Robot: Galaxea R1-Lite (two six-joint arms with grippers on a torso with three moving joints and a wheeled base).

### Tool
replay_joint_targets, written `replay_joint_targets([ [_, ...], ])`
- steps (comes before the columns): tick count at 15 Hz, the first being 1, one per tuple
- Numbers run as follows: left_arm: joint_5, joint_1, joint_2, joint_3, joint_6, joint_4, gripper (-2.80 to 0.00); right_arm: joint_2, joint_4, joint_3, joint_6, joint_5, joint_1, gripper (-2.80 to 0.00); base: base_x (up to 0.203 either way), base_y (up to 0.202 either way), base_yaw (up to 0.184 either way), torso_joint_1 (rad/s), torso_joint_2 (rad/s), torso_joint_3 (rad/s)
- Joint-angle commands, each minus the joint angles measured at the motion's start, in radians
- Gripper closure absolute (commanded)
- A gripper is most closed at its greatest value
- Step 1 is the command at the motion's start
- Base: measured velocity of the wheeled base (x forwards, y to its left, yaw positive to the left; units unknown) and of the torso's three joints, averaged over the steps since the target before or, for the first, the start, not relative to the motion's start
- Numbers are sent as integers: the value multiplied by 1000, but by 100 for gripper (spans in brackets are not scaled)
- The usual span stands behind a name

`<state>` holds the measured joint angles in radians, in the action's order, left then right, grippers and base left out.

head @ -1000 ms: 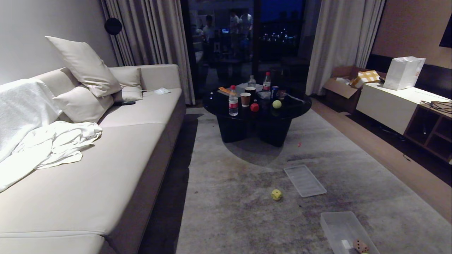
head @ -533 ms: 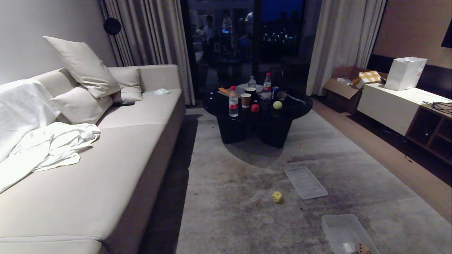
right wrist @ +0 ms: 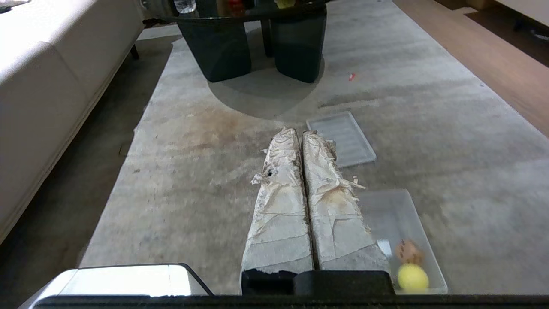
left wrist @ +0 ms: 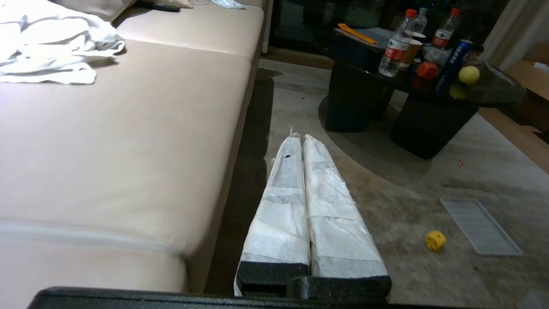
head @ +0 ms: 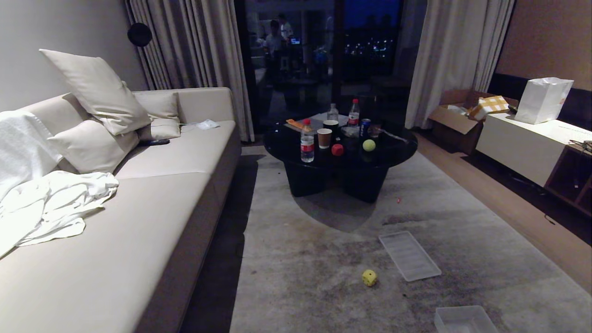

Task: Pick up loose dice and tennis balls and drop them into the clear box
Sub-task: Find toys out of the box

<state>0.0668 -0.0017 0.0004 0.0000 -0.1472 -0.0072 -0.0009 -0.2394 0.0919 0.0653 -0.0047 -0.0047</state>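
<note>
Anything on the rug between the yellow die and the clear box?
Nothing: in the head view the rug is bare between the yellow die and the clear box. The flat clear lid lies off to the side, beyond the die.

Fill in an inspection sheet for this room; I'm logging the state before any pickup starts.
Surface: grey stained rug; round black coffee table.
Job's things: yellow die loose on rug; red die and tennis ball on table; clear box on rug, holding a brown die and a ball.
Clutter: flat lid, bottles, cups, can.
Grippers: left gripper and right gripper shut, empty, above the floor.
Cables: some on and by the cabinet.
Surroundings: sofa, curtains, cabinet.
</note>
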Motion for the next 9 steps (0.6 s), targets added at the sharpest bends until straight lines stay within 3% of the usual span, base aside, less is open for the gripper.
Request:
replay_joint_targets([
  [1,-1,0,1,0,-2,0,0,1,-1,0,-1,0,0,0,183,0,-1,2,2,3],
  [9,1,0,0,0,-1,0,0,1,-1,0,1,0,0,0,181,0,1,1,3,3],
])
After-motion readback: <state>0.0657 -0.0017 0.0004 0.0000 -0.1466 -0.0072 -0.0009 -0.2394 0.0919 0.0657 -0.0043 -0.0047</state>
